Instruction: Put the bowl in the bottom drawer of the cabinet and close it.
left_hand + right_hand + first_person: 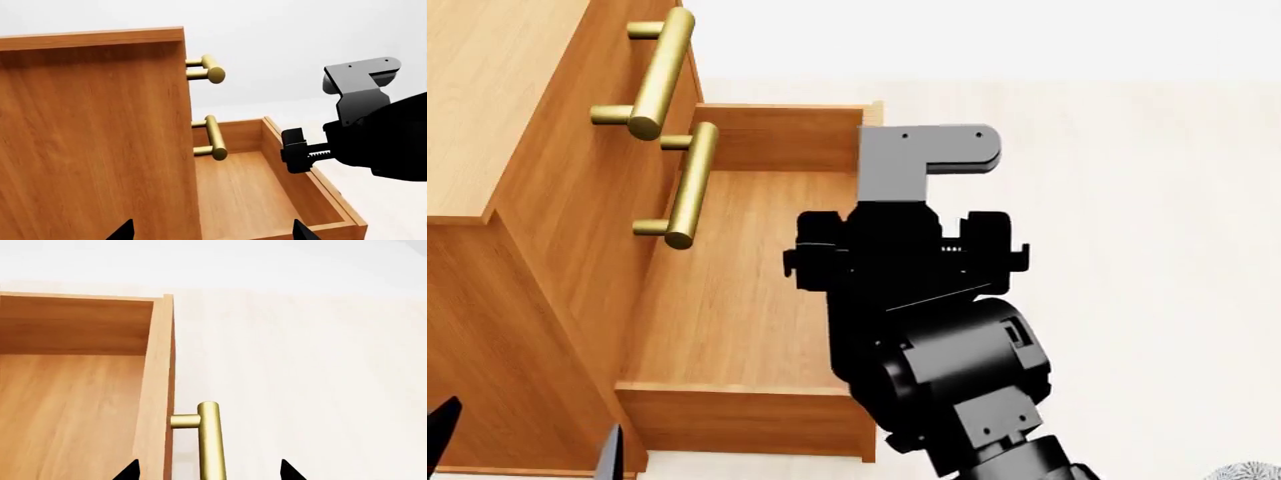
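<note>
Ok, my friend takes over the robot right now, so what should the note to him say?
Bottom drawer: pulled out of the cabinet, nothing seen inside.
Left pincer: open, empty, beside the cabinet.
Right pincer: open, empty, at the drawer's handle, not gripping it.
Bowl: not clearly in view; a patterned sliver at the head view's lower right corner may be it.
Done: drawer open.
Left: fetch the bowl, set it in the drawer, push the drawer shut.
</note>
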Controlling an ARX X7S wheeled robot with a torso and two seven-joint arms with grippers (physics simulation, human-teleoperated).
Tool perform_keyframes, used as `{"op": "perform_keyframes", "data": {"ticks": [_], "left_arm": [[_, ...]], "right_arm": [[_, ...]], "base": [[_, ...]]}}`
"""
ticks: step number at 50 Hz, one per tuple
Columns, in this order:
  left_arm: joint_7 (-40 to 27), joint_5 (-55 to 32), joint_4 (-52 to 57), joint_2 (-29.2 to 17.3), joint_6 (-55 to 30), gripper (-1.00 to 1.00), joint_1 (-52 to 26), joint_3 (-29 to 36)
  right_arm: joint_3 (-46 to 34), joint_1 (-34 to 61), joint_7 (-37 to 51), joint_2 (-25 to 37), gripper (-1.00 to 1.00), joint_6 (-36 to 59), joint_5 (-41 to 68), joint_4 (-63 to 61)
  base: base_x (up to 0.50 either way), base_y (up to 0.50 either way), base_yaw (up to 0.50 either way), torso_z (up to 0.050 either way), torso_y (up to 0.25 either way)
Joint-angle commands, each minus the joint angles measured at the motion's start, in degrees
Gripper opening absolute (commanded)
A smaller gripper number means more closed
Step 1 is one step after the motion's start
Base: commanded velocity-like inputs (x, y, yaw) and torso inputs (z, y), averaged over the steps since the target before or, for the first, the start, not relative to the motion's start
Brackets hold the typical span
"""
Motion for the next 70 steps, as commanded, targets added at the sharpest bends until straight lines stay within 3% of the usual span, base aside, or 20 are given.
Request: {"op": "perform_keyframes", "data": {"ticks": [1, 16, 31, 70], "left_arm": [[1.4, 0.8, 0.2, 1.2, 0.3, 1.0, -0.1, -1.1], [1.4, 1.3, 0.2, 1.2, -0.3, 1.0, -0.3, -0.2], [1.5, 1.2, 0.2, 1.2, 0.0, 1.0, -0.1, -0.2], [1.5, 1.1, 0.2, 1.1, 0.0, 1.0, -0.1, 0.3]], "right_arm": [[-0.8, -0.2, -2.7, -0.4, 1.0, -1.5, -0.3, 3.0], [-0.7, -0.1, -1.8, 1.4, 1.0, -1.1, 0.8, 1.7], [-0.7, 1.3, 2.6, 0.0, 1.0, 5.0, 6.0, -12.3], [-6.0, -3.4, -0.7, 0.2, 1.0, -3.2, 5.1, -2.5]], "base": [[0.0, 0.0, 0.0, 0.0, 0.0], [0.0, 0.0, 0.0, 0.0, 0.0], [0.0, 0.0, 0.0, 0.0, 0.0], [0.0, 0.0, 0.0, 0.0, 0.0]]}}
